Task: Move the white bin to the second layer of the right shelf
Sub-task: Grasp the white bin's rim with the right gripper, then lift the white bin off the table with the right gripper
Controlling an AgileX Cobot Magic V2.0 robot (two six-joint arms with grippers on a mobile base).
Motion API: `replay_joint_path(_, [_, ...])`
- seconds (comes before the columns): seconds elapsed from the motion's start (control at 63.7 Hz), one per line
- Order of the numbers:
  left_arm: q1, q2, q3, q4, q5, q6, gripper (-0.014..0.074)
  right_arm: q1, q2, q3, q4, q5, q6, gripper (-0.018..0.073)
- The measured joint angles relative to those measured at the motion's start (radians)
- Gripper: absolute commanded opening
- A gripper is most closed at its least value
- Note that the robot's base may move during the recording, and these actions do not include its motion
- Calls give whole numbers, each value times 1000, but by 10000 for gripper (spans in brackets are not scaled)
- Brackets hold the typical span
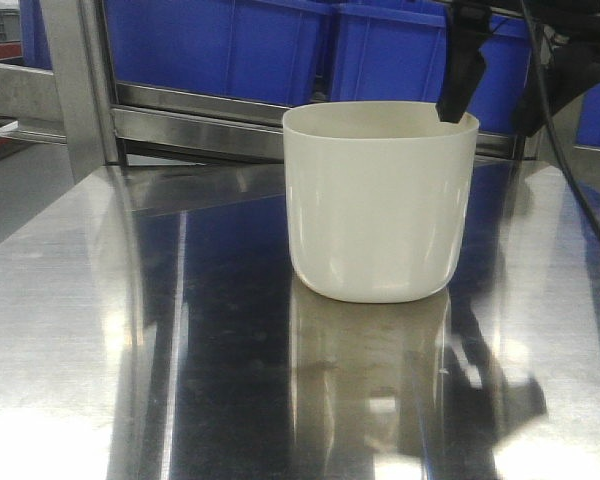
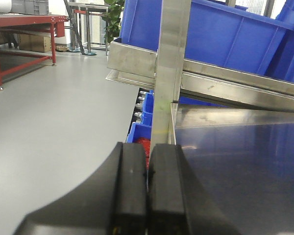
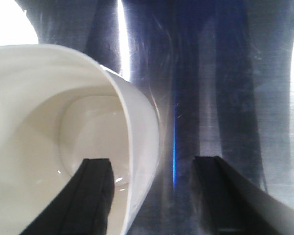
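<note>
Furthest left, the left gripper hangs off the table's corner with its two black fingers pressed flat together, nothing between them. In its wrist view it faces a steel upright post of the rack. Grey floor and a red-framed bench lie off to the left beyond it. Blue crates sit on the rack level behind the table, resting above a flat steel rail that runs across the back. The shiny steel table fills the foreground and mirrors the blue of the crates. The white bin stands upright on it, a little right of centre and toward the back edge, just in front of the rail. It is open-topped, and its reflection shows in the steel below it. At the bin's rear right rim is the right gripper, spread wide and straddling the wall. One dark finger dips inside the tub, and the other stands outside over bare table — a clear gap shows between that outer finger and the bin's side. The front view shows the inner finger slanting down over the rim, with black cable trailing to the right of it.
</note>
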Motion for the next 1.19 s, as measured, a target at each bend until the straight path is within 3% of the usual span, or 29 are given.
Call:
replay_joint_path(0.628, [0,0,0,0,0,0,85,0,79,0,2,-40,0,463])
replay_joint_path(0.863, [0,0,0,0,0,0,85,0,89,0,2,-42,0,306])
replay_joint_path(1.036, [0,0,0,0,0,0,85,2,89,-4,4,-29,0,48])
replay_joint_path(1.193, [0,0,0,0,0,0,85,1,81,-54,-3,23,-20,57])
